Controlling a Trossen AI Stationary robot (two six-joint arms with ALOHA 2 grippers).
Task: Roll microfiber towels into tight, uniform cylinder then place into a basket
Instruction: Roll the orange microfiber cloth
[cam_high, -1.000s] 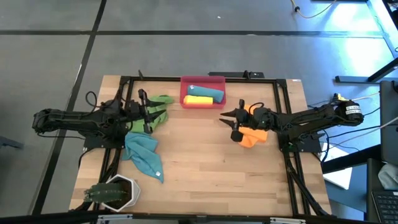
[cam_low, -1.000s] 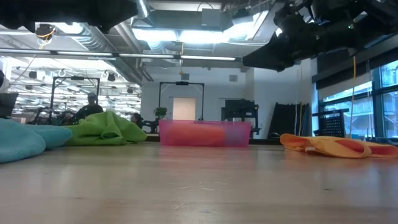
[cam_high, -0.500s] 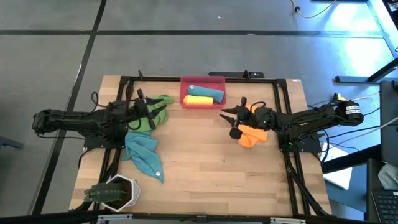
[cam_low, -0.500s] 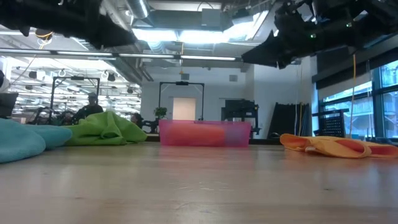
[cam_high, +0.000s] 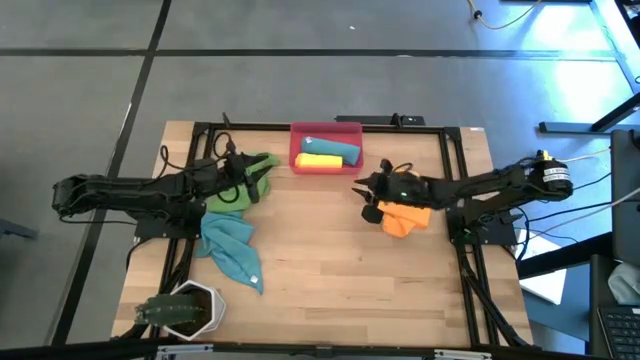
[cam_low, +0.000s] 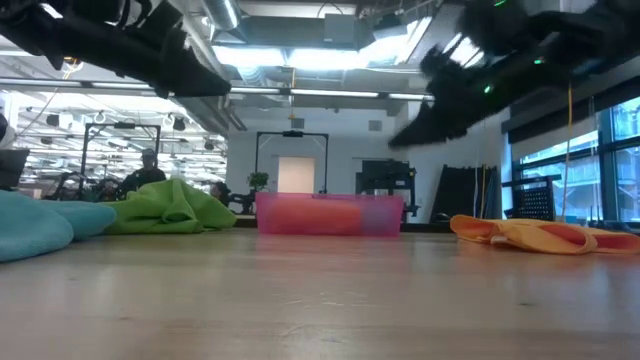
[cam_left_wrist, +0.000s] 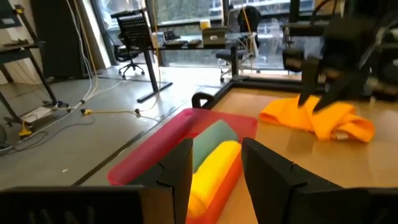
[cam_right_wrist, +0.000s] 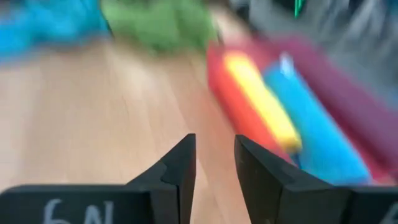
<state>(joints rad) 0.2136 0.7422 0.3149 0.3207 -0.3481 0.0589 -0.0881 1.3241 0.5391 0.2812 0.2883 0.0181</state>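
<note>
The red-pink basket (cam_high: 326, 148) stands at the table's far edge with a yellow roll (cam_high: 318, 160) and a teal roll (cam_high: 335, 149) lying inside. A crumpled green towel (cam_high: 254, 176) lies left of it; my left gripper (cam_high: 246, 180) hovers open above it, pointing level at the basket (cam_left_wrist: 155, 146). A loose teal towel (cam_high: 232, 250) lies nearer on the left. The orange towel (cam_high: 405, 218) lies bunched on the right. My right gripper (cam_high: 362, 195) hangs open just left of the orange towel, above the bare wood, pointing at the basket.
A white hexagonal pot with a plant (cam_high: 185, 310) stands at the near left corner. A black frame (cam_high: 455, 180) runs around the tabletop. Bare wood (cam_high: 330, 250) stretches between the two arms.
My left gripper has sunk and swung toward the basket over the green towel, tipping down to near level. My right gripper has gone down, tipping up. No towel has moved.
</note>
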